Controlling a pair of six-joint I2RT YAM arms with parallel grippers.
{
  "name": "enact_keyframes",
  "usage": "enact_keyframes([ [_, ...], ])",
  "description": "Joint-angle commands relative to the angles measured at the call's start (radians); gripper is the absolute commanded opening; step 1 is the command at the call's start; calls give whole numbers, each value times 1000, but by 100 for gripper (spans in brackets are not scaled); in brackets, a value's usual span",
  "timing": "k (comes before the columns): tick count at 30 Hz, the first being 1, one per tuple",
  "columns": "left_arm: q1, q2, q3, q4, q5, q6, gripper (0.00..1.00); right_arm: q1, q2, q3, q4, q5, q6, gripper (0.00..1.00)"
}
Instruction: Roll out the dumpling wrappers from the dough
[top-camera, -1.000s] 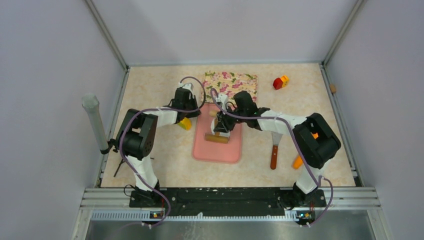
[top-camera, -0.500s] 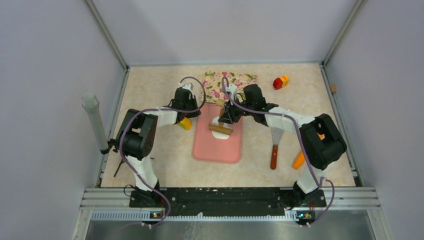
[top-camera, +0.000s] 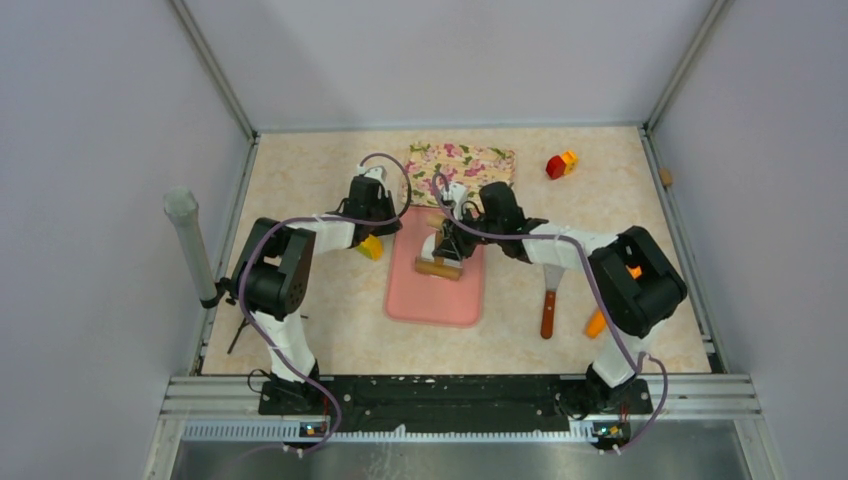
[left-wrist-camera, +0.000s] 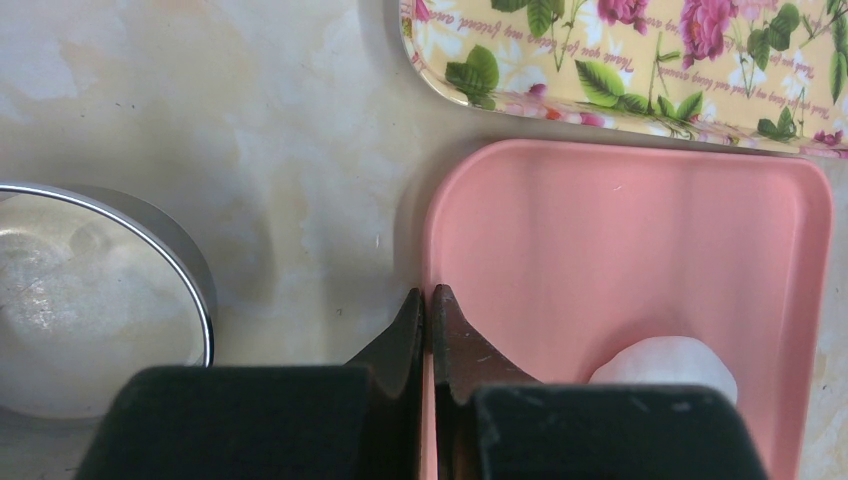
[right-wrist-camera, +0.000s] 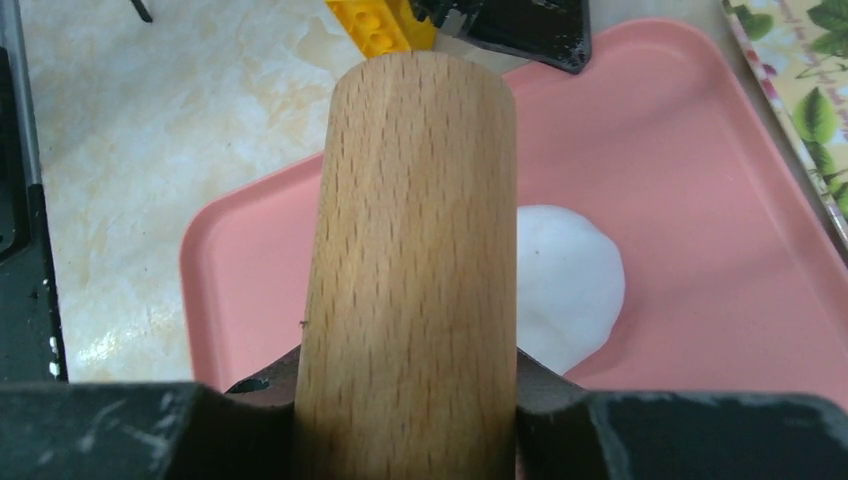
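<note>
with our right gripper clamped round the rolling pin and left gripper pinched together at the mat, we should press evenly across the dough beneath the pin.

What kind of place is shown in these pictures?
Probably a robot test booth set up as a kitchen: plain walls around the table, a wooden rolling pin, white dough on a pink mat.
</note>
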Motion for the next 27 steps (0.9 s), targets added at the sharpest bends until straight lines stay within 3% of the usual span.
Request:
enact_keyframes([
  [1, 15, 25, -41, -96, -59, 22, 0, 34, -22, -77, -52, -23, -49, 0],
  [8, 15, 24, -43, -96, -59, 22, 0, 46, -50, -121, -13, -51, -29, 0],
  [12, 15, 22, -44, -95, -59, 22, 0, 29, -95, -45, -48, -84, -31, 0],
  [17, 15, 22, -44, -95, -57, 22, 0, -61, -139, 36, 24, -115, 43, 0],
  [27, 15, 22, -44, -93, -56, 25, 0, -79, -30, 1, 36, -84, -21, 0],
])
